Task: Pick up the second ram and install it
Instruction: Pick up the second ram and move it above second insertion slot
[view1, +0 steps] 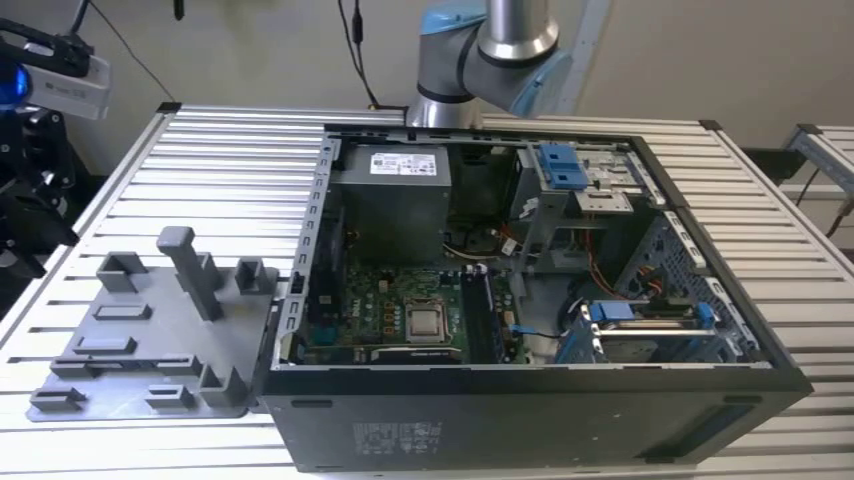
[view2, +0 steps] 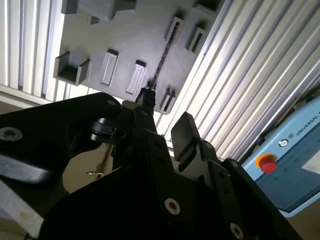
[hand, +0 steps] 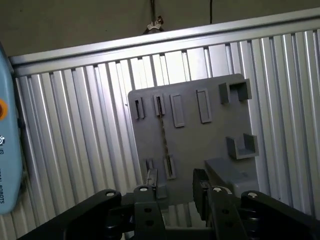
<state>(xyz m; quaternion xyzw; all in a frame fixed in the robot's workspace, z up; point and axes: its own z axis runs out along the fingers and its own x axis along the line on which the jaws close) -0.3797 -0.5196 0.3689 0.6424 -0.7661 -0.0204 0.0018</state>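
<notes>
While the gripper (hand: 176, 175) hung above the grey tray (hand: 215, 142), its two fingers (hand: 201, 184) stood apart, gripping nothing, with bare tray showing between them. One second ram (hand: 163, 135), a thin dark bar seen edge-on in both wrist views, stood in the tray; a slotted post (hand: 159, 104) held each of its two ends, and it ran parallel to one side edge of the tray, a little in from that edge. One open computer case (view1: 534, 425) sat across the middle of the bench (view1: 227, 150), a slatted aluminium top; the tray lay against the case's side, at the bench's front corner on the exterior view's left. One arm (view1: 514, 40) rose at the bench's back edge. One pale-blue box (view2: 295, 150) with one red button (view2: 267, 163) stood past the bench's edge. Behind was a plain beige wall (view1: 694, 50); two cables (view1: 358, 50) hung down it.
</notes>
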